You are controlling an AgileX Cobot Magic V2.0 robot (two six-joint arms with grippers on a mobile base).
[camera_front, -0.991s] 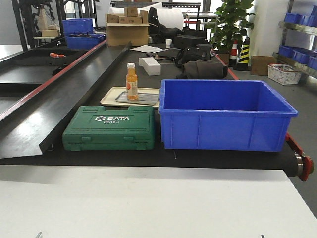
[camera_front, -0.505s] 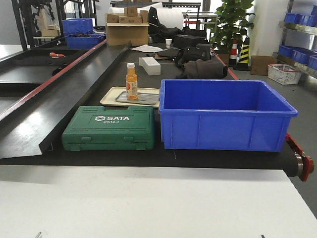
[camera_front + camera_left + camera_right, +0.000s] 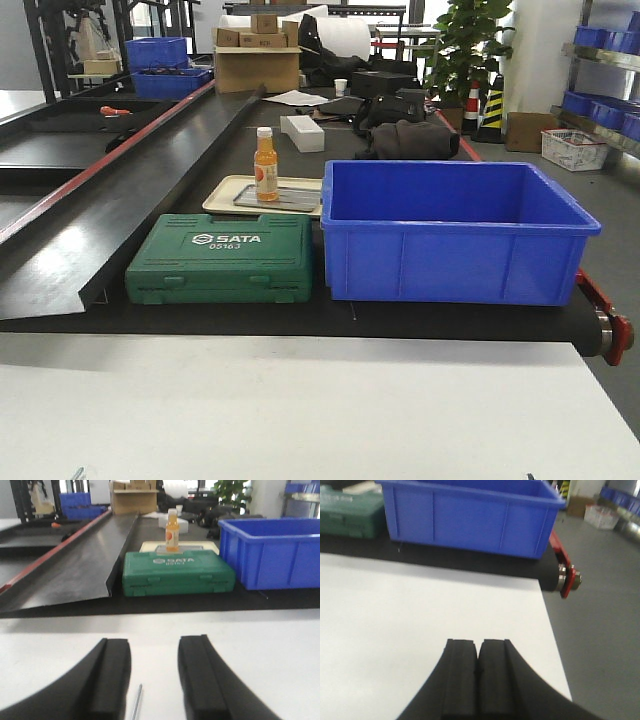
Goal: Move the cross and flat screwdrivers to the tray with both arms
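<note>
In the left wrist view my left gripper (image 3: 155, 641) is open, low over the white table (image 3: 260, 645). A thin steel shaft (image 3: 136, 703) lies on the table between its fingers, nearer the left finger (image 3: 112, 675); its handle is out of view, so I cannot tell which screwdriver it is. A tiny steel tip (image 3: 77, 473) shows at the front view's bottom left edge. My right gripper (image 3: 479, 641) is shut and empty above the white table (image 3: 395, 610), near its right edge. The dull-grey tray and the screwdriver handles are out of view.
Beyond the white table runs a black conveyor with a green SATA case (image 3: 222, 258), a deep blue bin (image 3: 455, 230), and a cream tray (image 3: 225, 195) carrying an orange bottle (image 3: 265, 165). A black ramp (image 3: 120, 200) slopes at left. The table's right edge drops to grey floor (image 3: 600, 645).
</note>
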